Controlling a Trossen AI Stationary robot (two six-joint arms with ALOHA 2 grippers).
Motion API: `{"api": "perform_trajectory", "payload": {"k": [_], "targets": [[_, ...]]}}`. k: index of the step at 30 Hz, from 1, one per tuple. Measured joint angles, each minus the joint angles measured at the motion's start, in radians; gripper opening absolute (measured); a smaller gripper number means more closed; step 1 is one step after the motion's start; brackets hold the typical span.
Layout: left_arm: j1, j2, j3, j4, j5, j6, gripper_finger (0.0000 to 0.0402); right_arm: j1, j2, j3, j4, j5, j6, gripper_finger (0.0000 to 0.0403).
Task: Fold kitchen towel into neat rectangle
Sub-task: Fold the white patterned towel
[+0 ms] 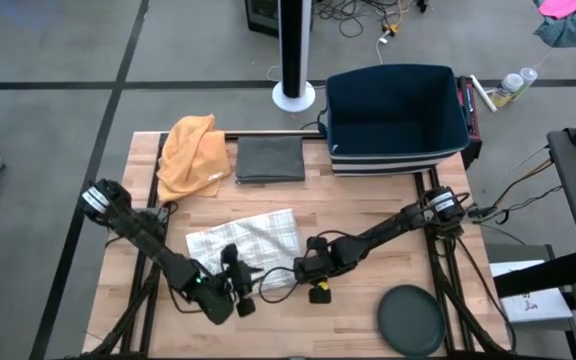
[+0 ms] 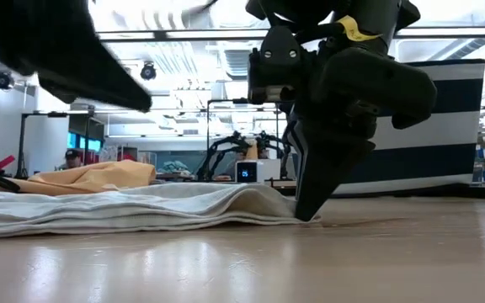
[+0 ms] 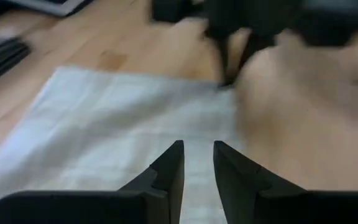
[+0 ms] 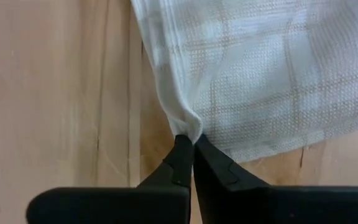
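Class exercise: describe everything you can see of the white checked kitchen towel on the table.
The kitchen towel is white woven cloth with faint tan check lines. It lies flat and low on the wooden table, near the middle front, apparently in more than one layer. The right end effector is shut on a pinched edge of it. The left end effector hangs over it, fingers slightly apart, not gripping.

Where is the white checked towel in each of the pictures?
High view: the white towel lies mid-table, between the two arms.
Low view: it is the flat pale layer at the left, ending at the right gripper.
Left wrist view: it spreads beyond the left gripper, at.
Right wrist view: it fills the upper right, its edge pinched by the right gripper.
Shared landmark: the right gripper on the towel's edge.
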Motion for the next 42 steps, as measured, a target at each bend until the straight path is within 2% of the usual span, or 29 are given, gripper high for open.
{"api": "perform_trajectory", "payload": {"k": [3, 6, 8, 11, 14, 19, 22, 25, 28, 35, 42], "targets": [[0.035, -0.006, -0.072, 0.012, -0.017, -0.074, 0.0077, 0.001, 0.0, 0.0, -0.001, 0.0, -0.016, 0.0], [0.08, 0.005, -0.154, 0.097, 0.005, -0.116, 0.0077, 0.001, 0.0, -0.002, 0.001, 0.001, -0.022, 0.0], [0.103, 0.027, -0.2, 0.226, 0.081, -0.072, 0.0077, 0.001, 0.0, -0.002, 0.004, 0.001, -0.024, 0.0], [0.102, 0.068, -0.231, 0.461, 0.255, 0.058, 0.0077, 0.001, 0.0, -0.002, 0.01, 0.002, -0.024, 0.0], [0.075, 0.109, -0.219, 0.455, 0.343, 0.068, 0.0077, 0.001, 0.0, -0.002, 0.016, 0.003, -0.027, 0.0], [0.019, 0.127, -0.128, 0.287, 0.35, -0.011, 0.0076, -0.002, 0.0, -0.002, 0.026, 0.002, -0.027, 0.0], [-0.012, 0.11, -0.053, 0.199, 0.333, 0.05, 0.0076, -0.002, 0.0, -0.003, 0.032, 0.003, -0.027, 0.0], [-0.022, 0.097, 0.021, 0.169, 0.255, 0.141, 0.0076, -0.003, 0.0, -0.002, 0.032, 0.003, -0.023, 0.0], [-0.011, 0.1, 0.033, 0.14, 0.224, 0.189, 0.0076, -0.004, 0.0, -0.002, 0.032, -0.001, -0.022, 0.0], [0.0, 0.131, -0.066, 0.212, 0.22, 0.104, 0.0076, -0.004, 0.0, -0.002, 0.019, -0.001, -0.027, 0.0], [-0.01, 0.24, -0.141, 0.457, 0.218, 0.057, 0.0076, 0.004, 0.0, -0.002, 0.018, 0.007, -0.082, 0.0012]]}}
